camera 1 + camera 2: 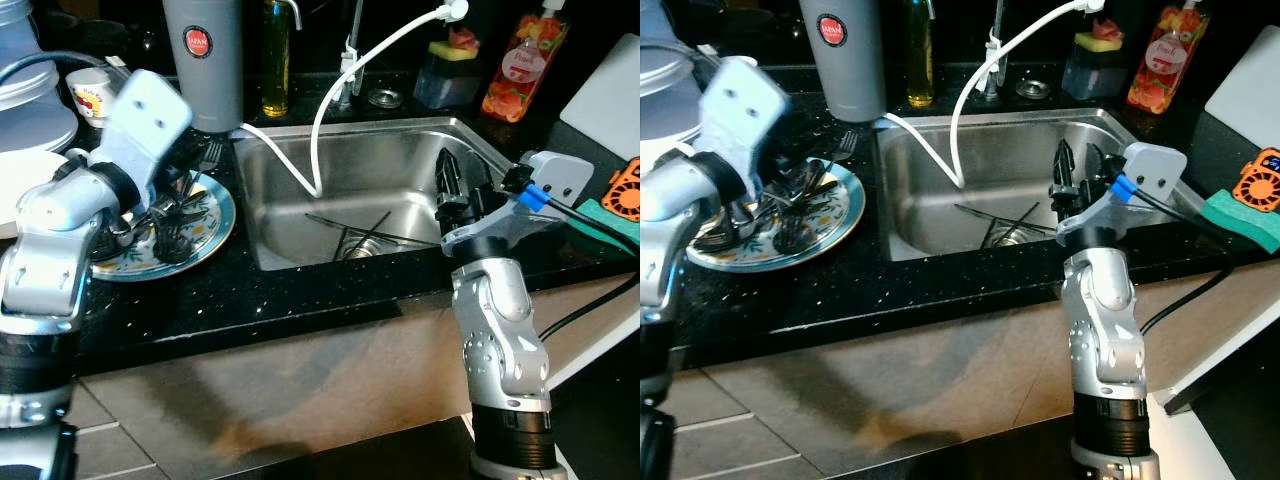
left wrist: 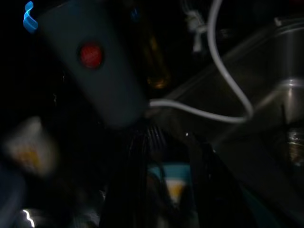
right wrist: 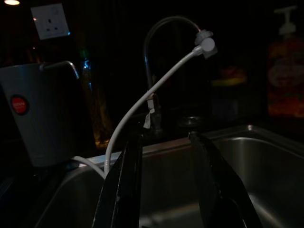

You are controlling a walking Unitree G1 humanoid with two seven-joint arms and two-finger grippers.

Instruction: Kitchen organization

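Silver forearms frame the black counter, one at either side. At about nine o'clock the left gripper (image 1: 165, 235) is above the patterned plate (image 1: 222, 210), its black fingers over a heap of dark cutlery (image 1: 800, 185); motion blur and shadow mean I cannot tell whether it has hold of a piece or is merely hovering. At three o'clock the right gripper (image 1: 1077, 170) hangs over the near rim of the steel sink (image 1: 400, 160), jaws parted a moderate way and carrying nothing, pointed across the basin towards the tap. A few thin utensils (image 1: 350, 228) lie by the drain, with a white hose (image 1: 330, 100) dangling in above them. At twelve o'clock stands a grey jug (image 1: 205, 60) with a red badge; further round, an orange soap bottle (image 1: 520, 60).

Judging by this, the step is gathering cutlery off the plate. Best done by pinching one handle near its middle, lifting straight up so the pile doesn't scatter, and keeping clear of the hose.
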